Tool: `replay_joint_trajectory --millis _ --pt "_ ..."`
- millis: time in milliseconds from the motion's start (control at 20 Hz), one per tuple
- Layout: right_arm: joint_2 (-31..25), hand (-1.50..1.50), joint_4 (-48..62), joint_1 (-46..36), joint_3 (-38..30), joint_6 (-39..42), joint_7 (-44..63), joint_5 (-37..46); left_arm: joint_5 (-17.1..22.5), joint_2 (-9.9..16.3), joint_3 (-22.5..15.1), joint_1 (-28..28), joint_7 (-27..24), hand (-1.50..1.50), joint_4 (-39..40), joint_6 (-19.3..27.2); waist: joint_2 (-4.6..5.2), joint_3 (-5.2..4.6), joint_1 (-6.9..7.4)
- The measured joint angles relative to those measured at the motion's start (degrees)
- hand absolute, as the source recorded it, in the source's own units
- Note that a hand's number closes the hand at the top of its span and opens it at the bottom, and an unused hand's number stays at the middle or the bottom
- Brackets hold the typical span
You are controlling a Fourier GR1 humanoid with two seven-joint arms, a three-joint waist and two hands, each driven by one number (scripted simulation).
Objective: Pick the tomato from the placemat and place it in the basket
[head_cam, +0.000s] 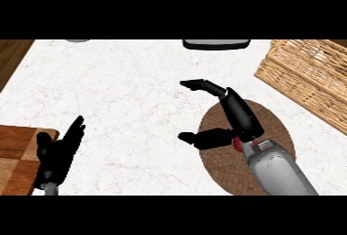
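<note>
The brown oval placemat (pixel 277 120) lies at the right of the counter. Only a red sliver of the tomato (pixel 237 145) shows, tucked under the palm of my right hand (pixel 238 114). That hand hovers over the mat's left half with its fingers stretched toward the upper left and the thumb spread out to the left, so it is open and not curled round the tomato. The wicker basket (pixel 308 73) stands at the upper right, apart from the hand. My left hand (pixel 58 153) rests open at the lower left, fingers up.
A wooden board (pixel 17 158) lies at the lower left edge beside the left hand. A grey and black object (pixel 215 44) sits at the counter's far edge, with a small grey item (pixel 78 40) further left. Dark wood (pixel 12 55) borders the counter's upper left.
</note>
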Motion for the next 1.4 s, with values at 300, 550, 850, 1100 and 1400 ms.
replay_joint_trajectory --millis 300,550,850,1100,1400 --pt "-12.4 -1.5 -4.5 -5.6 -0.2 1.8 14.9 12.5 0.5 0.5 0.8 1.8 0.4 0.0 -0.9 -0.1 -0.64 -0.15 -1.52" --pt "-22.6 -1.5 -11.0 -11.2 -2.5 13.7 26.2 11.8 0.7 0.6 1.2 2.7 0.1 0.0 -1.6 -0.3 -0.65 -0.12 -1.81" --pt "-32.0 -1.5 -15.2 -16.3 -6.1 31.7 36.3 0.4 0.4 0.4 1.1 2.8 0.2 0.0 -1.9 -0.2 -0.42 -0.11 -1.83" --pt "-38.5 -1.5 -16.4 -17.9 -8.8 42.6 42.8 -10.8 0.2 0.2 1.1 3.0 0.7 0.0 -2.7 -0.1 -0.23 -0.11 -1.49" --pt "-44.3 -1.5 -18.0 -16.8 -11.7 46.6 44.9 -19.9 0.0 0.3 1.0 3.0 0.7 0.0 -3.1 -0.9 0.09 -0.07 -0.79"
